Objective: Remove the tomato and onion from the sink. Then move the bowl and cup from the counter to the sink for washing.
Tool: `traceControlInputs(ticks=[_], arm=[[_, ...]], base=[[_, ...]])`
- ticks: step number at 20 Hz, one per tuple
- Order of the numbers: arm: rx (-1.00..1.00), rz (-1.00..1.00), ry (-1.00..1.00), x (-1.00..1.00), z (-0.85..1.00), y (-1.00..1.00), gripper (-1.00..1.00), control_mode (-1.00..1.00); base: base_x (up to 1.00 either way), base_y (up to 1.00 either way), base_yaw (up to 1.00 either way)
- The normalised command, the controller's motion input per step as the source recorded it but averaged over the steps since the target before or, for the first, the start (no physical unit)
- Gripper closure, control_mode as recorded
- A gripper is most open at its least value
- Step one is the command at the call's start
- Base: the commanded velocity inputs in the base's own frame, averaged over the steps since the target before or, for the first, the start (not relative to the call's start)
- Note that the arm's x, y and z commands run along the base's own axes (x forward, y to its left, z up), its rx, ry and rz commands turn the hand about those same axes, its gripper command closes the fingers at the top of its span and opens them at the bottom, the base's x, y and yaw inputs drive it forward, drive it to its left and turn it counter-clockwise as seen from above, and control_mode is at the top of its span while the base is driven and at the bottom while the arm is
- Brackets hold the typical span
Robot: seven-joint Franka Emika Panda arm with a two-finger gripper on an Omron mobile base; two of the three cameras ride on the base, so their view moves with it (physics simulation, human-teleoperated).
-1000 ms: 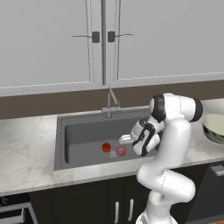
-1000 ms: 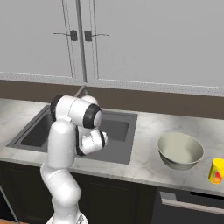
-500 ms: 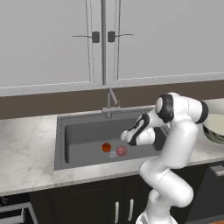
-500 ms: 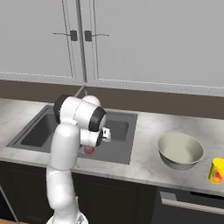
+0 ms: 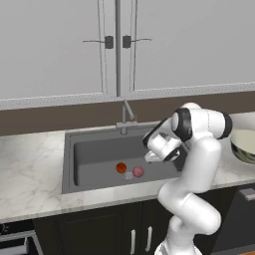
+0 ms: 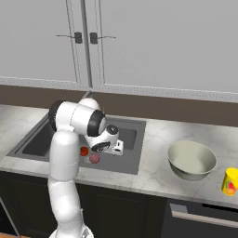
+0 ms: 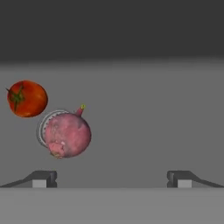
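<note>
Swinging left over the sink [image 5: 89,154], the gripper [image 7: 112,178] hangs wide open, empty, onion [image 7: 68,135] and tomato [image 7: 27,98] just left.

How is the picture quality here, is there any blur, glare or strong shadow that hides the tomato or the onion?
Hand view: sharp, evenly lit, no glare; the tomato and onion read clearly, with the onion partly over the drain. Left base view: soft flat render, both balls small but distinct inside the sink. Right base view: the arm hides part of the basin, and the tomato shows partly beside it.
</note>
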Motion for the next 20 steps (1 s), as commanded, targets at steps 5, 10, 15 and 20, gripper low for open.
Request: traceControlInputs(ticks=[5, 10, 15, 20], arm=[[0.0, 0.0, 0.1, 0.03, -0.06, 0.18, -1.0, -1.0], [0.0, 0.0, 0.11, 0.1, 0.01, 0.22, -1.0, -1.0], [0.01, 0.0, 0.1, 0.13, 0.11, 0.14, -1.0, -1.0], [0.04, 0.0, 0.09, 0.14, 0.17, 0.1, -1.0, -1.0]], base=[[0.0, 0.0, 0.0], [0.0, 0.0, 0.0], [0.0, 0.0, 0.0], [0.0, 0.0, 0.0]])
